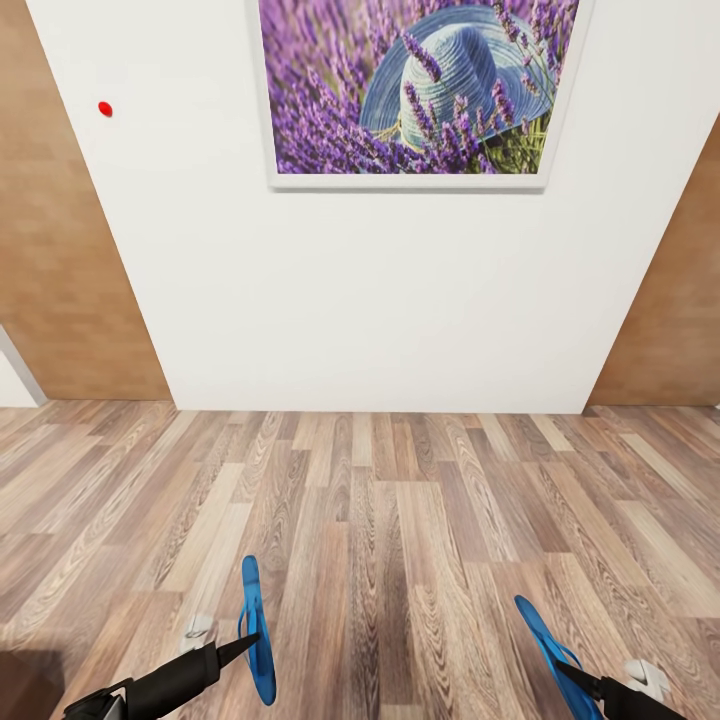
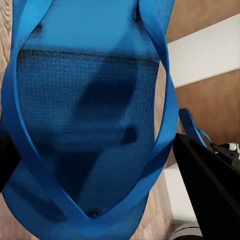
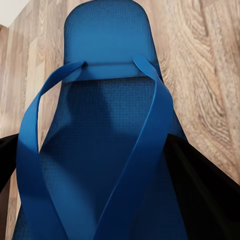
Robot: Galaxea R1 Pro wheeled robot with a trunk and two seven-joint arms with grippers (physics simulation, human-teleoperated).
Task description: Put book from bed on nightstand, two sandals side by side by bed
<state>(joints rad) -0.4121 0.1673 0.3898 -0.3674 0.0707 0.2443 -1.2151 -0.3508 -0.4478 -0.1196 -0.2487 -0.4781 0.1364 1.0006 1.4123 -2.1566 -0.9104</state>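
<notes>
I am holding one bright blue sandal in each hand, low over the wood-plank floor. The left sandal (image 1: 256,625) hangs edge-on, with my left gripper (image 1: 245,648) shut on it. In the left wrist view its sole and straps (image 2: 90,125) sit between my black fingers (image 2: 210,190), and the other sandal (image 2: 192,127) shows beyond. My right gripper (image 1: 572,678) is shut on the right sandal (image 1: 545,640). The right wrist view has that sandal (image 3: 105,100) between its fingers (image 3: 205,190). The bed, the book and the nightstands are out of view.
A white wall (image 1: 380,300) stands straight ahead with a framed lavender-and-hat picture (image 1: 420,90) and a small red dot (image 1: 105,108). Brown wood panels (image 1: 60,250) flank it on both sides. The plank floor (image 1: 400,520) stretches between me and the wall.
</notes>
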